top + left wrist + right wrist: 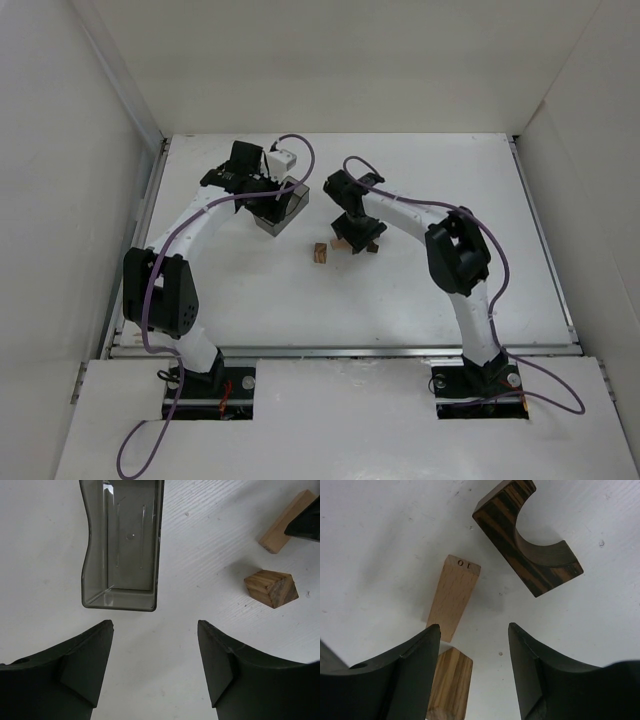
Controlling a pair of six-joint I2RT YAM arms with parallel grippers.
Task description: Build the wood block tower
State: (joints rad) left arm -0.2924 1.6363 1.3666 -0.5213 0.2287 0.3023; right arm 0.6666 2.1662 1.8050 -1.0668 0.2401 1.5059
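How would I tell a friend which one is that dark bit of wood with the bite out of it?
On the white table, look just ahead of the right arm's pincer. Beside the plain pale stick lies the dark striped block, the only piece there with a half-round notch scooped from one side.

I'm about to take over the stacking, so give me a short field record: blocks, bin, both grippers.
stacking: not started; no block rests on another
dark arch block: on the table, apart from the rest
light tan block: flat on the table, just ahead of the right gripper
striped block: on the table, alone
grey bin: ahead of the left gripper, no blocks seen inside
left gripper: open, holding nothing
right gripper: jaws apart over the blocks, gripping nothing
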